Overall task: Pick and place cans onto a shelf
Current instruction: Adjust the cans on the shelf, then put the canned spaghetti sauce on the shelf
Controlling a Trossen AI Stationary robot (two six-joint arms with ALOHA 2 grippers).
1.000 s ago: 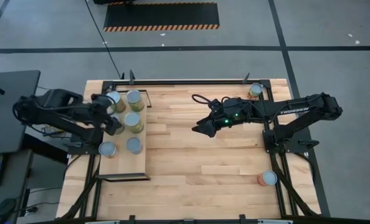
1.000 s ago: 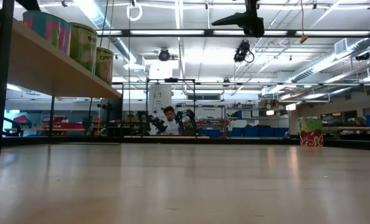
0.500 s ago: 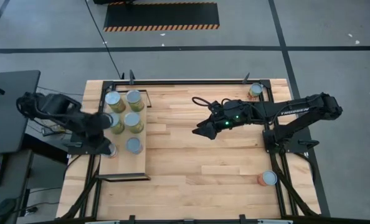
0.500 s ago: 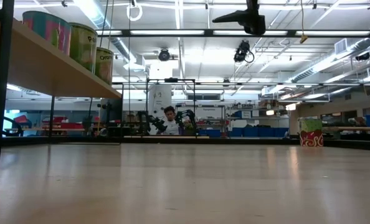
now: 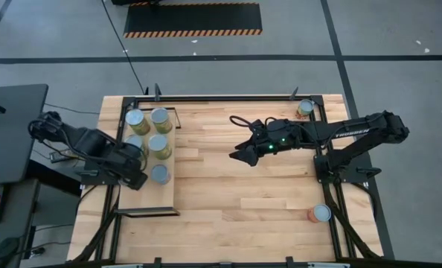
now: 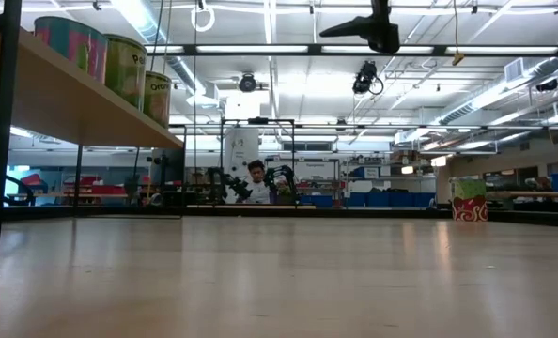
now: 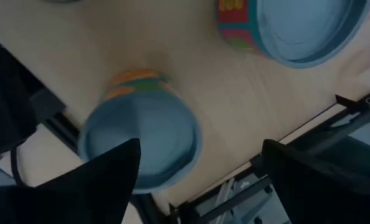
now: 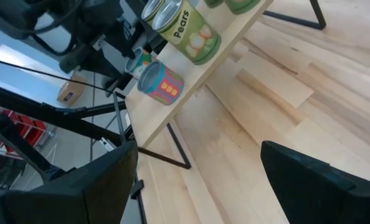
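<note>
Left gripper [image 5: 135,177] is parked wide open over the pale wooden black-framed shelf [image 5: 148,195], right above a silver-topped tin can [image 7: 141,144]. Five more cans [image 5: 159,144] sit there. Right gripper [image 5: 237,155] is held open mid-table, nothing gripped.

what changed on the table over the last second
The left gripper drew back from the far end of the shelf toward its near, left side and now hovers open over a can, holding nothing. The right gripper stayed open over mid-table. The cans on the shelf and the two off it did not move.
</note>
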